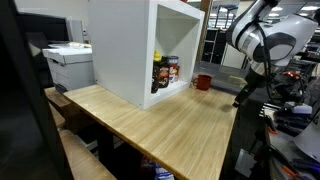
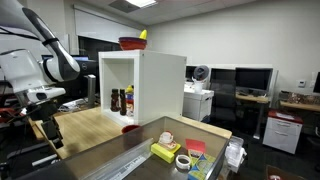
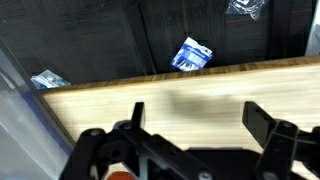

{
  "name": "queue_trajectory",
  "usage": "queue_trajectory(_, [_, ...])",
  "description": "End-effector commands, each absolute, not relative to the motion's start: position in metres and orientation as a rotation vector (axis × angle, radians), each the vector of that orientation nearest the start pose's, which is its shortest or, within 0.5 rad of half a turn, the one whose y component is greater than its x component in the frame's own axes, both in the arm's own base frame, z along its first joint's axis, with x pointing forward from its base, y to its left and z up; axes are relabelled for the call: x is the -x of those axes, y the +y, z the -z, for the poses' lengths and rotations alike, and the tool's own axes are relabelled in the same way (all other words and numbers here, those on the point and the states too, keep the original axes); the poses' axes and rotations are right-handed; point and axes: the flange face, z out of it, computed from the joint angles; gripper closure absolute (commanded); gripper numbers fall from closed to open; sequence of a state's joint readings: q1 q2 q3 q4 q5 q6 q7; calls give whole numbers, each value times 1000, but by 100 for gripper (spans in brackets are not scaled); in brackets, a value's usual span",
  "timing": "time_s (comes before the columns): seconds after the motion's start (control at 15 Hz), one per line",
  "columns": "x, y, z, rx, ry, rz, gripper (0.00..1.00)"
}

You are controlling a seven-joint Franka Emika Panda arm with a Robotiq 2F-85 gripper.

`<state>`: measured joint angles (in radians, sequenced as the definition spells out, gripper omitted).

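My gripper [image 3: 196, 115] is open and empty, its two black fingers spread wide above the edge of the wooden table [image 3: 180, 85]. In both exterior views the arm hangs at the table's side, the gripper [image 1: 243, 92] low by the edge and also seen beside the table [image 2: 48, 128]. Nearest to it is a red cup [image 1: 203, 82] standing on the table by the white open cabinet [image 1: 135, 50]. Bottles [image 1: 165, 72] stand inside the cabinet, also visible in an exterior view [image 2: 122, 100].
A red bowl [image 2: 132, 43] with a yellow object sits on top of the cabinet. A printer [image 1: 68, 62] stands behind the table. A tape roll and small items [image 2: 178, 152] lie in a near bin. Blue packets [image 3: 190, 54] lie on the dark floor beyond the table edge.
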<state>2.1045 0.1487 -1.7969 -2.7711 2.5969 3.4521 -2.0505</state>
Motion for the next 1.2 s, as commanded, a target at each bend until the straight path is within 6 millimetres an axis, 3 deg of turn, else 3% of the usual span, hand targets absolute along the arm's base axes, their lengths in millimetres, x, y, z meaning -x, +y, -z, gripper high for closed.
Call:
queue_trajectory(0.0, [-246,-2,-238,3311,470,459,0])
queue_trajectory(1.13, [-251,-18,-254,3254,578,535,0])
